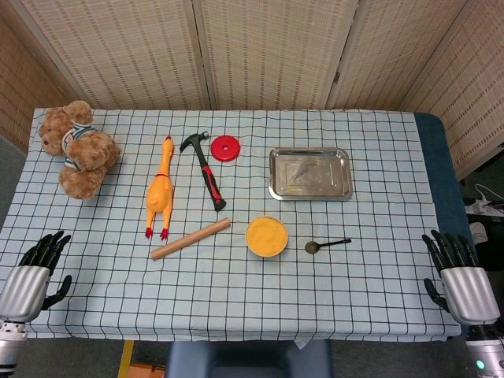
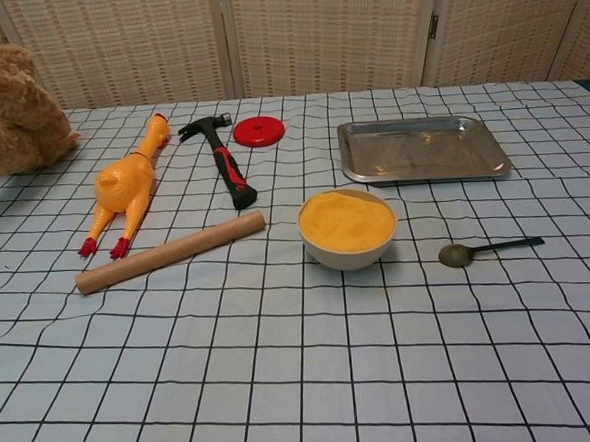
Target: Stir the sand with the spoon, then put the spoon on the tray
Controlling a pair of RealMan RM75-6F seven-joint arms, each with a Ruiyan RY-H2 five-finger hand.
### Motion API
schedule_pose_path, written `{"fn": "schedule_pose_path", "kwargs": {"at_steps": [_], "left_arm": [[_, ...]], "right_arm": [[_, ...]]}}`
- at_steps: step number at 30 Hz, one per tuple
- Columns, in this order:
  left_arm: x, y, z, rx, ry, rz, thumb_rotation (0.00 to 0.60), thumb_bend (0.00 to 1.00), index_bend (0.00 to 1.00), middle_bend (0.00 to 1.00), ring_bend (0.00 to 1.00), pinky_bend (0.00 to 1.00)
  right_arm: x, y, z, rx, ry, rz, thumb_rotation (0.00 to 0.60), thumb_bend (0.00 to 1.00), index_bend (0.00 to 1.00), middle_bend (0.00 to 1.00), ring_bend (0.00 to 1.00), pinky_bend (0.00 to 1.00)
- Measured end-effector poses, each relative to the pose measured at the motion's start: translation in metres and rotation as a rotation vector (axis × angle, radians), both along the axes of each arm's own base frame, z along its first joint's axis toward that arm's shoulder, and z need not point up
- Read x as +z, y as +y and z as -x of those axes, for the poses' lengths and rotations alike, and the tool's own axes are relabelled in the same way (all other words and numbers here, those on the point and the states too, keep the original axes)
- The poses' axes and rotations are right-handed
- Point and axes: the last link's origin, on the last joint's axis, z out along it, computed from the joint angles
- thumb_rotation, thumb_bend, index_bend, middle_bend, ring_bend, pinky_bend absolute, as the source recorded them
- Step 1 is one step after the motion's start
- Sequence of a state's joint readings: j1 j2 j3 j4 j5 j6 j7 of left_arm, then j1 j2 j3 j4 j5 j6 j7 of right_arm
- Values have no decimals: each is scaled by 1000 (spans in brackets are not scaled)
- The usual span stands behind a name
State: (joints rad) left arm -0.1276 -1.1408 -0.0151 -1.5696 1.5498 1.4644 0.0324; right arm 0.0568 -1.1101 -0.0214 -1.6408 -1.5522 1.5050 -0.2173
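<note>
Centre frame: your small dark metal spoon lies beside the round white bowl of orange sand, below the rectangular steel tray. Your left hand and right hand rest released, fingers spread, at the lower corners.

This looks like a test room for a robot, not a home. A table with a checked cloth stands in front of woven folding screens that close off the space. The things on it do not belong together: a teddy bear, a rubber chicken, a hammer, a red disc, a rolling pin. They are spread out apart. Cables and a plug strip lie on the floor at the right.
</note>
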Motion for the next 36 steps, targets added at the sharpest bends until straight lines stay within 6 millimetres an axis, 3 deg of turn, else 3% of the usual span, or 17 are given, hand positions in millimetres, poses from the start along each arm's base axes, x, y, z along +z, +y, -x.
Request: {"fn": "schedule_pose_path", "kwargs": {"at_steps": [7, 12, 18, 23, 29, 36], "left_arm": [[2, -1, 1, 8, -8, -4, 600, 453, 0, 0, 0, 176], [5, -1, 1, 8, -16, -10, 600, 453, 0, 0, 0, 176], [6, -1, 3, 13, -24, -8, 600, 452, 0, 0, 0, 176], [10, -1, 5, 20, -39, -13, 600, 442, 0, 0, 0, 177], [15, -3, 6, 18, -58, -20, 600, 436, 0, 0, 0, 177], [17, -6, 9, 26, -58, -19, 600, 438, 0, 0, 0, 177]], "right_arm": [[-15, -14, -5, 24, -18, -38, 600, 305, 145, 18, 0, 0], [-39, -49, -18, 76, -15, -117, 600, 304, 255, 19, 0, 0], [-89, -99, -50, 170, -24, -205, 600, 304, 445, 19, 0, 0], [-135, -126, -72, 226, -17, -280, 600, 281, 487, 20, 0, 0], [-171, -140, -80, 256, 51, -322, 600, 266, 503, 21, 0, 0], [-181, -146, -74, 233, 80, -310, 600, 266, 503, 21, 0, 0]]}}
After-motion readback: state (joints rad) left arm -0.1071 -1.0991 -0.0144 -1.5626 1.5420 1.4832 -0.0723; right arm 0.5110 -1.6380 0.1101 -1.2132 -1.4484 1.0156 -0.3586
